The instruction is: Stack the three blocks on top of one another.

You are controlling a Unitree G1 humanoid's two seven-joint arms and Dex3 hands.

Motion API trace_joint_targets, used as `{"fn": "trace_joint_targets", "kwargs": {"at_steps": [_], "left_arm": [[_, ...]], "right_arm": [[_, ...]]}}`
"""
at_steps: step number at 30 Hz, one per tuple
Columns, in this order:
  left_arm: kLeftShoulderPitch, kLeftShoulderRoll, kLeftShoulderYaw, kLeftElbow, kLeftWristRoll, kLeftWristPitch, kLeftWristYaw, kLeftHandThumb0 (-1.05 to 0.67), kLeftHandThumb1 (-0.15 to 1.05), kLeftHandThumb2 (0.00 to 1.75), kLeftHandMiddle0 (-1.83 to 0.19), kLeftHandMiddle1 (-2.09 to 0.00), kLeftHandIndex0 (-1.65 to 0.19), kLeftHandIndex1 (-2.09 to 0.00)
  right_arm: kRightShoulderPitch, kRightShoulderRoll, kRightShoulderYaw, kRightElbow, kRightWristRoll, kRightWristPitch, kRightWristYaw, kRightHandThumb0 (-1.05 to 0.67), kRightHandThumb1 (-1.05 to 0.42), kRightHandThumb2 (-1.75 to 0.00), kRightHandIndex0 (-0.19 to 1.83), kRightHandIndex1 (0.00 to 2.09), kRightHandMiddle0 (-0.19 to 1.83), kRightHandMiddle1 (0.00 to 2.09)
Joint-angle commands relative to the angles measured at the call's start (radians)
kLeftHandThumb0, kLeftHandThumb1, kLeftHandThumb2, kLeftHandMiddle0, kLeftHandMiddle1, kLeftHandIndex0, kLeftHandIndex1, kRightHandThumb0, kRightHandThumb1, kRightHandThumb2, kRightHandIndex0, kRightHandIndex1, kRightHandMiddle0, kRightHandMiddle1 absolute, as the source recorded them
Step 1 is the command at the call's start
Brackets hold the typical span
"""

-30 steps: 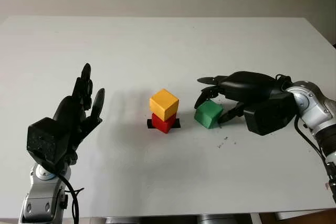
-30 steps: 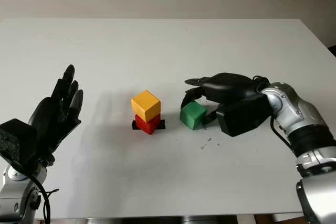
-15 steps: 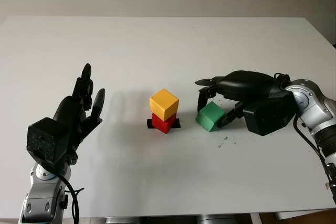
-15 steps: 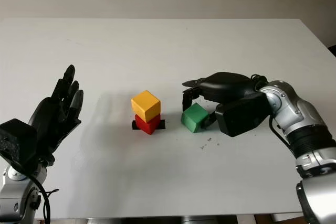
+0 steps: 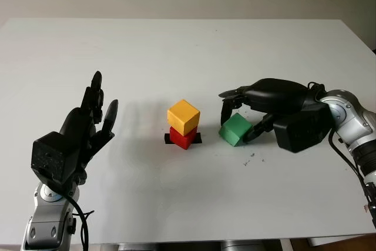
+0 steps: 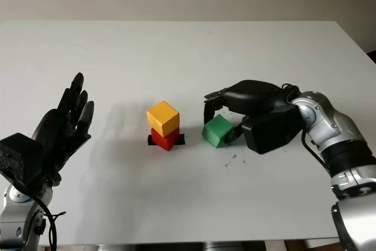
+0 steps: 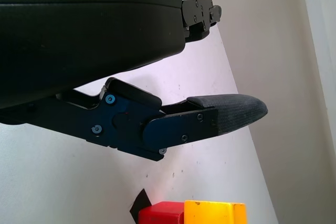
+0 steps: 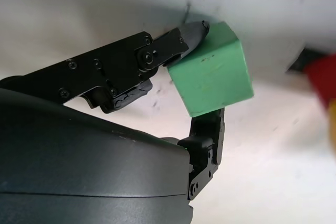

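A yellow block sits on a red block near the middle of the white table, over a small black mark. Just right of this stack is the green block, tilted, with my right hand shut on it. In the right wrist view the fingers press on the green block from two sides. My left hand is open, raised above the table at the left, well away from the stack.
Small dark specks lie on the table just in front of the green block. The table's far edge runs along the back, and the right edge lies beyond my right arm.
The right hand has closed on the green block, and the block has shifted slightly. The left hand and the yellow-on-red stack have not moved.
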Motion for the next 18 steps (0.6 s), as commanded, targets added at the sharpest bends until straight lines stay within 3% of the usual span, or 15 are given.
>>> {"fn": "trace_joint_targets", "kwargs": {"at_steps": [1,6,18], "left_arm": [[-0.012,0.006,-0.005,-0.003,0.002,-0.005,-0.002,-0.80,1.05,0.61,0.13,-0.05,0.13,-0.05],[-0.012,-0.002,-0.009,0.000,0.006,-0.011,0.004,-0.80,1.05,0.61,0.12,-0.05,0.13,-0.05],[-0.003,0.000,-0.003,-0.008,-0.003,-0.003,0.004,-0.79,1.05,0.59,0.13,-0.05,0.12,-0.06]], "right_arm": [[-0.051,0.024,-0.046,-0.033,0.055,0.035,0.011,-0.38,-0.94,-0.05,0.27,0.07,0.41,1.35],[-0.121,0.072,-0.117,-0.051,0.217,0.140,0.102,-0.36,-0.92,-0.05,0.28,0.07,0.42,1.38],[-0.156,0.105,-0.176,-0.140,0.349,0.385,0.223,-0.31,-0.93,-0.05,0.26,0.06,0.35,1.43]]}}
